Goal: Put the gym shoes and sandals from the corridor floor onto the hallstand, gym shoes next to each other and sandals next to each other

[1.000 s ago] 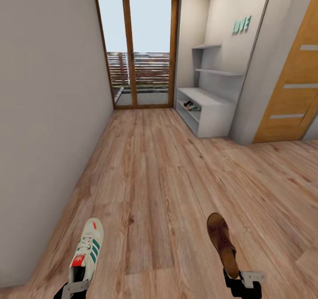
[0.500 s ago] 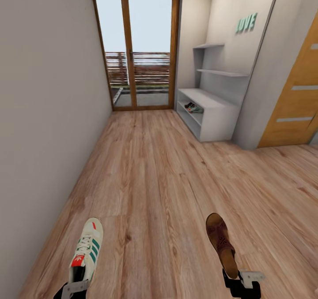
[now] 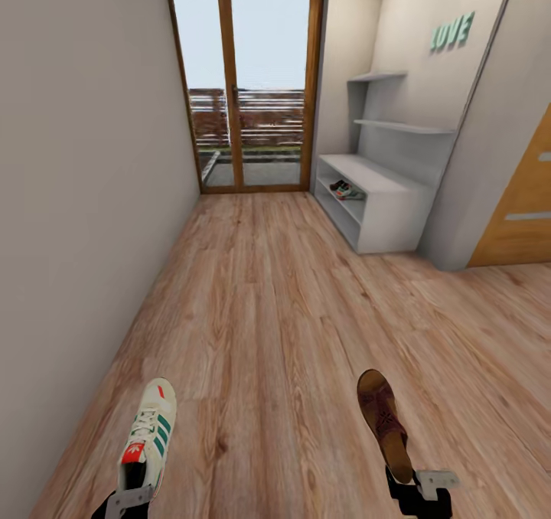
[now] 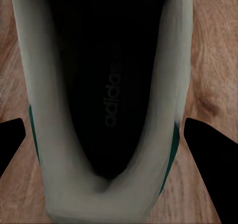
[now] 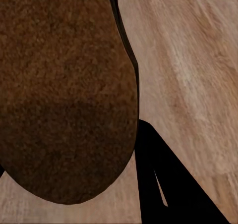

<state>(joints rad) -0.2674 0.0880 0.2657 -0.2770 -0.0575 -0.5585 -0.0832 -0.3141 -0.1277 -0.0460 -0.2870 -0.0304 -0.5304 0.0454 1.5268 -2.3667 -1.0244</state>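
Note:
My left gripper (image 3: pixel 126 500) is shut on the heel of a white gym shoe (image 3: pixel 149 435) with green stripes, held above the corridor floor (image 3: pixel 275 312) at the bottom left. In the left wrist view the gym shoe's dark inside (image 4: pixel 109 100) lies between the two fingers (image 4: pixel 208 154). At the bottom right, my right gripper (image 3: pixel 417 488) is shut on the heel of a brown sandal (image 3: pixel 383 419). The sandal's sole (image 5: pixel 64 95) shows close up beside a dark finger (image 5: pixel 163 184). The grey hallstand (image 3: pixel 398 205) stands ahead on the right, with another gym shoe (image 3: pixel 347 190) on its open shelf.
A grey wall (image 3: pixel 76 197) runs along the left. A wood-framed glass door (image 3: pixel 252 83) closes the far end. An orange wooden door (image 3: pixel 528 197) is on the right past the hallstand, and green LOVE letters (image 3: pixel 451 33) hang above its wall shelves.
The whole view has shifted: the hallstand and glass door now sit further right and a little nearer, so the camera moved. Both shoes stay held in the grippers as before.

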